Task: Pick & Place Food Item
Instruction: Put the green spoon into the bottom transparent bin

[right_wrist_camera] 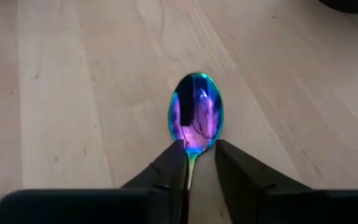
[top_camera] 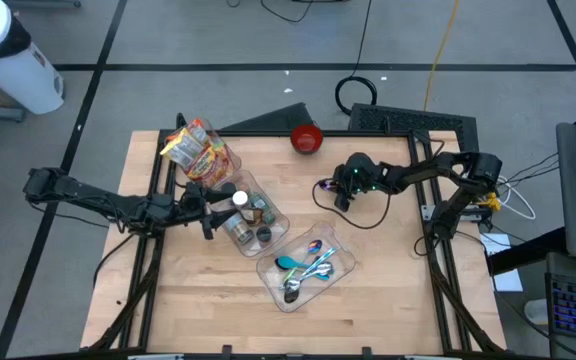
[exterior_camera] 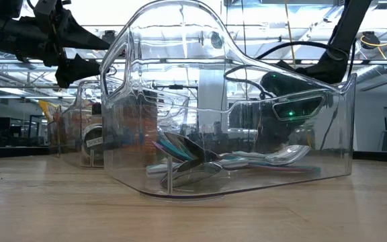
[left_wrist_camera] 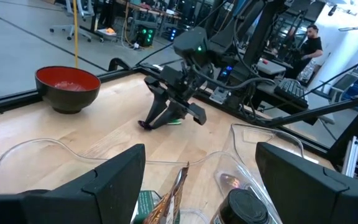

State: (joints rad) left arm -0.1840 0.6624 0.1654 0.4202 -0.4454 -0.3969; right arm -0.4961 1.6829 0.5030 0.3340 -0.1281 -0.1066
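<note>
While the left tool hangs wide open and empty over the jar bin, the right tool pinches an iridescent spoon.
Right tool: down at the table near its far edge, fingers closed on the spoon's handle, bowl lying on the wood. Red bowl at the far edge. Snack-bag bin toward the far-left corner; cutlery bin mid-table.

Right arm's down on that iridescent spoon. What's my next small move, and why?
Probably finish closing, then lift straight up. The right gripper has its fingers on either side of the spoon's handle, and the spoon lies flat on the table, apart from the cutlery bin.
</note>
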